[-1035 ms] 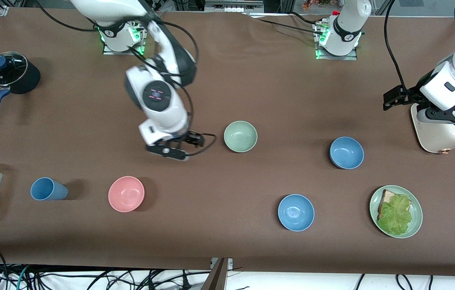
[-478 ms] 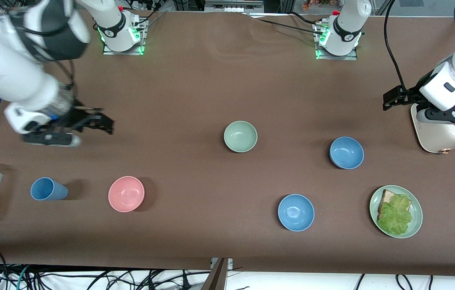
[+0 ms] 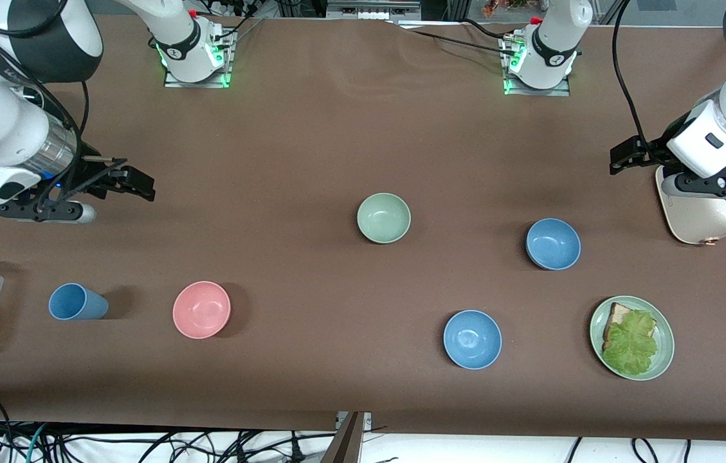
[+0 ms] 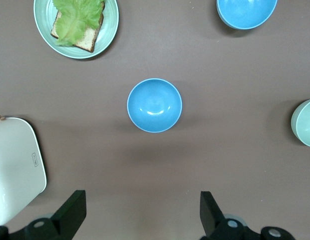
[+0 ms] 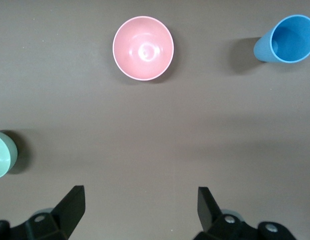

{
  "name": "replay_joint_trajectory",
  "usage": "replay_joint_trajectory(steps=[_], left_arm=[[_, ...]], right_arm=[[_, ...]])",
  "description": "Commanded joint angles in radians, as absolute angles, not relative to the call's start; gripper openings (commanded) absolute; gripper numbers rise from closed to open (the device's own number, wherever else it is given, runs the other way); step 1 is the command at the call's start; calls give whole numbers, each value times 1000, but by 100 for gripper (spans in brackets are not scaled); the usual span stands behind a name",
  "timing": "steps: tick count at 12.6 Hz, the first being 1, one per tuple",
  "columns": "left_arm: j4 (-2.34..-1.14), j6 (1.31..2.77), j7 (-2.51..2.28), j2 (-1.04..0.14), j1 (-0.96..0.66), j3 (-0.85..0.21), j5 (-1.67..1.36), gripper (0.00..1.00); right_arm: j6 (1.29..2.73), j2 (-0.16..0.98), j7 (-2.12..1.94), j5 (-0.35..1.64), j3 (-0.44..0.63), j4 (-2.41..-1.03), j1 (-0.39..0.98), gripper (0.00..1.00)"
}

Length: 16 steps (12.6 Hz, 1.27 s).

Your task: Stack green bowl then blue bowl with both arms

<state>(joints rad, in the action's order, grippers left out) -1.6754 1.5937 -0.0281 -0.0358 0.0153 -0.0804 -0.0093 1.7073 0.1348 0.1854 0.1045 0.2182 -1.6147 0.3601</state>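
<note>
Your right gripper (image 3: 47,209) has swung away from the green bowl (image 3: 384,218): a second ago it hung just beside that bowl near the middle of the table, and now it hangs over bare cloth at the right arm's end, roughly nine o'clock from the bowl in the front view and well apart from it. The bowls have not shifted, and your left gripper (image 3: 716,185) still waits over the white appliance (image 3: 710,215) at the left arm's end. The green bowl sits alone and upright; one blue bowl (image 3: 553,244) lies at about four o'clock from it toward the left arm's end, and a second blue bowl (image 3: 472,339) lies nearer the front camera. Nothing is stacked. The front view does not let you read either gripper's fingers, but the wrist views do: in the right wrist view the right gripper's fingers (image 5: 69,206) stand wide apart with nothing between them, the pink bowl (image 5: 143,48) and blue cup (image 5: 285,46) lying well off toward the top of the view. In the left wrist view the left gripper's fingers (image 4: 72,211) are likewise spread wide and empty, with a blue bowl in the middle and the green plate (image 4: 110,25) of bread and lettuce at eleven o'clock.
</note>
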Motion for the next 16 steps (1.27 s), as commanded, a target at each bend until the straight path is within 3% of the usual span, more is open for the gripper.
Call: replay_joint_trajectory(steps=[1,3,7,9,14,16], left_arm=[[-1655,1575,-23,-44,23,-86,-15,100],[-1655,1575,-21,-46,23,-86,-15,100],[-1657,1583,-8,-119,38,-86,-6,100],[-1661,1598,0,-213,44,-86,0,100],[-1779,1927,116,-392,86,-86,3,100],[-1840,2009,169,-406,109,-86,2,100]], right_arm=[[1671,98,166,81,42,-1612,174,99],[1645,71,167,48,-38,-1617,92,99],[1617,60,169,46,-37,-1618,81,99],[1617,60,167,46,-34,-1612,83,99],[1618,72,160,38,-32,-1579,86,99],[1614,72,163,34,-31,-1548,84,99]])
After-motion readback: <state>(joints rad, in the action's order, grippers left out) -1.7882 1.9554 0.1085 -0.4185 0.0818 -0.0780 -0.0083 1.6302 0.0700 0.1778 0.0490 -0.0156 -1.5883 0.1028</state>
